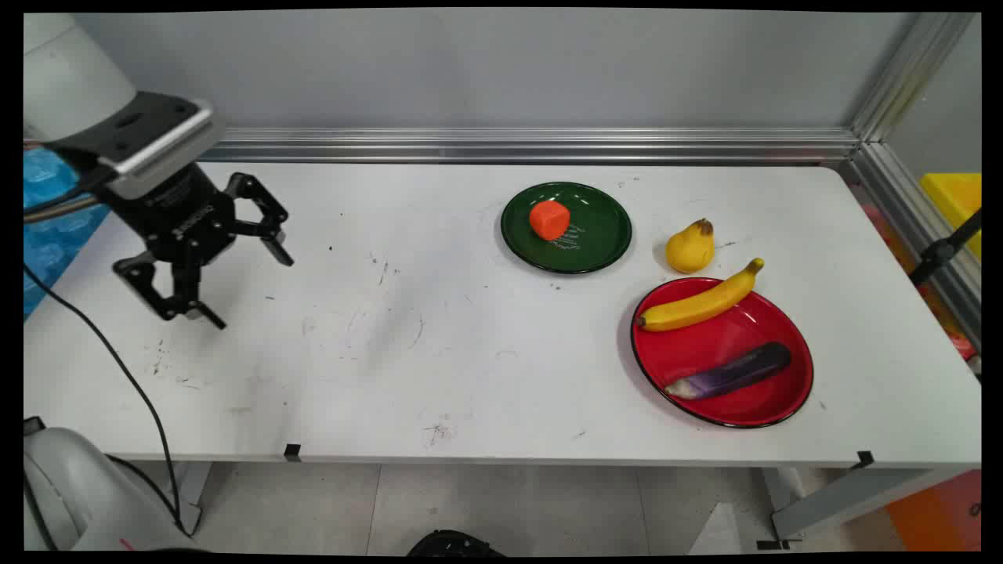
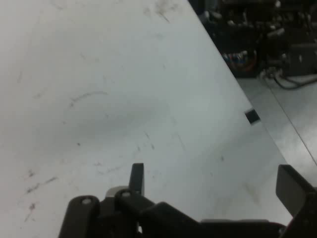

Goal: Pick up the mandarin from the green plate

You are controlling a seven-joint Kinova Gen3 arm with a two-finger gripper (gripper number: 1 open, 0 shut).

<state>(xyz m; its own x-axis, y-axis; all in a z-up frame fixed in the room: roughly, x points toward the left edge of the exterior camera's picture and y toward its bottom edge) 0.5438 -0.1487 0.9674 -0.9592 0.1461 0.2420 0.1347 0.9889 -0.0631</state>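
Claw [image 1: 247,290] spread wide, empty, tilted above bare table [image 1: 439,345] at left.

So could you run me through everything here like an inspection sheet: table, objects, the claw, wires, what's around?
Surface: white table, scuffed with dark marks.
Things: orange block on green plate; banana and eggplant on red plate; yellow pear on the table between the plates.
Clutter: blue plastic-wrapped items at the left edge, equipment beside the table.
Claw: claw open, empty, above the table's left part, far from the fruit.
Cables: black cable hanging at left.
Surroundings: grey wall, aluminium rail, yellow bin at right.
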